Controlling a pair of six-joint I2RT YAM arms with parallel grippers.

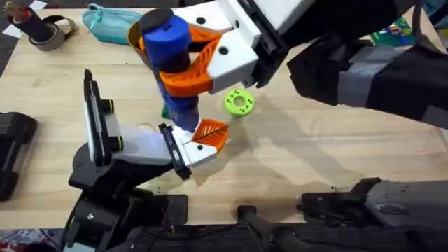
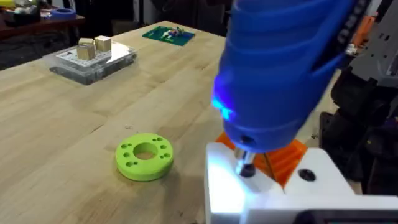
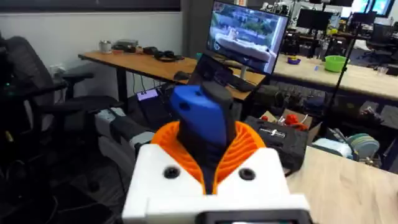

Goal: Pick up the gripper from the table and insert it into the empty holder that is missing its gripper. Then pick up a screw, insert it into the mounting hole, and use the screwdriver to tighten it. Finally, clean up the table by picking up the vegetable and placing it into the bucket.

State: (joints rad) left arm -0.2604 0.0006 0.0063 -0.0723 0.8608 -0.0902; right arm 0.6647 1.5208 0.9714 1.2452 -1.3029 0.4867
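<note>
Overhead, the right gripper is gripping the upright blue screwdriver, pressing its tip into the orange gripper seated in the holder at near left; any tilt risks the bit slipping off.

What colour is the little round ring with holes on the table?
The small round ring-shaped disc with holes is bright green, clearest in the left wrist view.

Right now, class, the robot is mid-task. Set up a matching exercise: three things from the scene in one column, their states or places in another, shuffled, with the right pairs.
Things:
1. screwdriver
2. gripper
3. green ring disc

States:
A. lying free on the table
B. seated at the holder end
C. upright, clamped in the right gripper

Pairs: 1-C, 2-B, 3-A
</note>
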